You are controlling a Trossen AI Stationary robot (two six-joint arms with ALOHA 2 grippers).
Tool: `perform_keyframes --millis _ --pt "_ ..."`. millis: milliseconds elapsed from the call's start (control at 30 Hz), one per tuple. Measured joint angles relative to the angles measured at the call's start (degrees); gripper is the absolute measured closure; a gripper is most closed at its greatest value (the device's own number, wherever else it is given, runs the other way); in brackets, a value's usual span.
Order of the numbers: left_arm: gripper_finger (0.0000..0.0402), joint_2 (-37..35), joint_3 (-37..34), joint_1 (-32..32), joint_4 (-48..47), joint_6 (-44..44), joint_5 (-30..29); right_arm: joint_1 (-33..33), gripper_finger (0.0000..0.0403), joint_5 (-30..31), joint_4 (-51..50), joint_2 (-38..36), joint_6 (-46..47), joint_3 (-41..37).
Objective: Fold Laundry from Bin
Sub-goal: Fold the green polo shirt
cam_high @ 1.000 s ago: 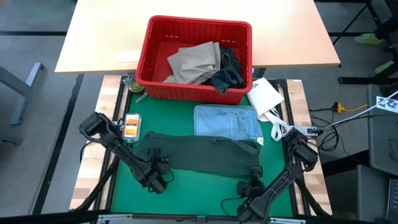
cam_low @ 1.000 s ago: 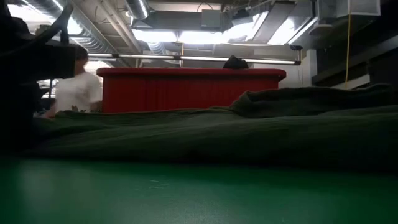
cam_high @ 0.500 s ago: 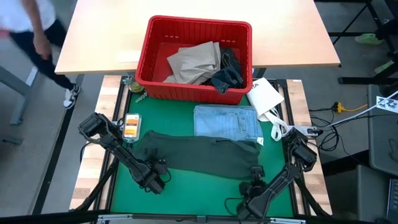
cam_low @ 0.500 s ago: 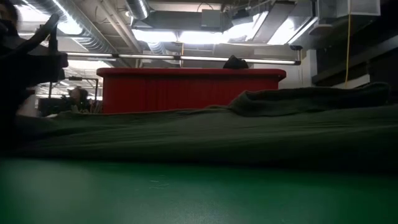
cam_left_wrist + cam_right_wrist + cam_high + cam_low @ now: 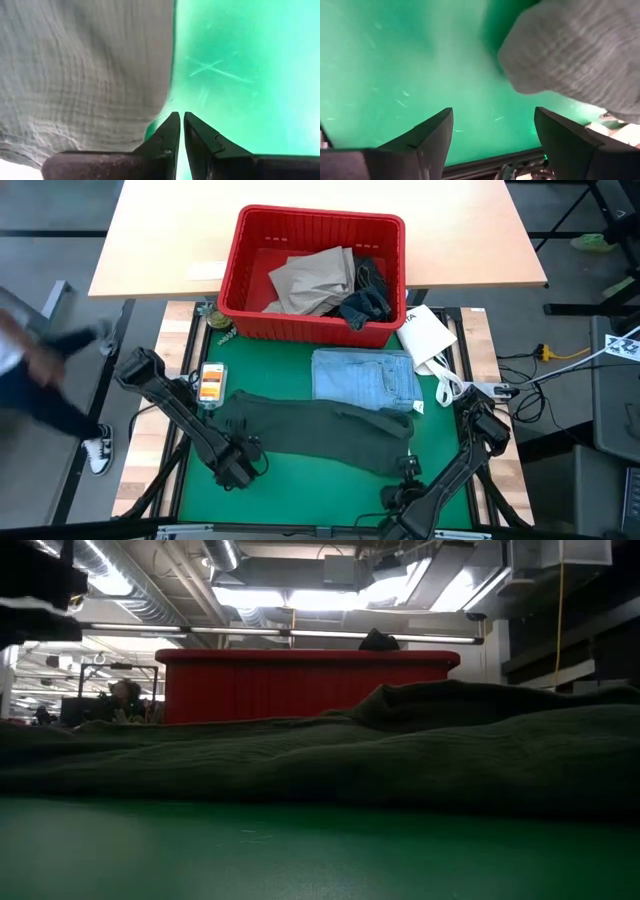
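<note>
A dark green garment (image 5: 315, 430) lies spread flat on the green mat (image 5: 300, 500), its near edge toward both grippers. A folded light blue garment (image 5: 365, 375) lies just beyond it. The red bin (image 5: 312, 275) at the far side holds tan trousers (image 5: 315, 280) and denim jeans (image 5: 365, 295). My left gripper (image 5: 235, 468) hangs shut and holds nothing, above the mat beside the green garment's near left edge (image 5: 100, 90). My right gripper (image 5: 400, 498) stands open over bare mat (image 5: 420, 75), just off the garment's near right corner (image 5: 575, 50).
A white packet (image 5: 425, 335) and white cables (image 5: 455, 385) lie right of the bin and the blue garment. A small orange item (image 5: 210, 382) sits on the mat's left edge. A person (image 5: 40, 380) walks past the table's left side. Bare mat lies along the near edge.
The left gripper has risen from the green garment's near edge and moved a little left, and the right has drawn a little toward the table's near edge, the left staying shut and the right staying open. The garment lies spread out on the mat. A person has walked along the table's left side.
</note>
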Motion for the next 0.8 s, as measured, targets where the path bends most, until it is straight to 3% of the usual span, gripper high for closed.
perform_keyframes --millis 200,400,633,800 --pt "0.0379 -3.23 0.07 0.32 3.67 0.09 -1.74 -0.07 0.0123 10.92 0.02 -0.09 1.88 1.34" --pt "0.0378 -3.49 0.07 0.57 10.69 0.1 -9.1 -2.07 0.0123 22.38 0.03 -0.09 6.28 1.32" --pt "0.0378 -2.96 -0.19 1.2 15.18 0.11 -15.28 -3.56 0.0123 22.64 0.45 0.81 3.45 0.41" --pt "0.0379 -1.63 -3.33 1.65 15.92 -1.41 -16.69 -3.35 0.0123 18.56 1.36 0.9 3.23 -3.45"
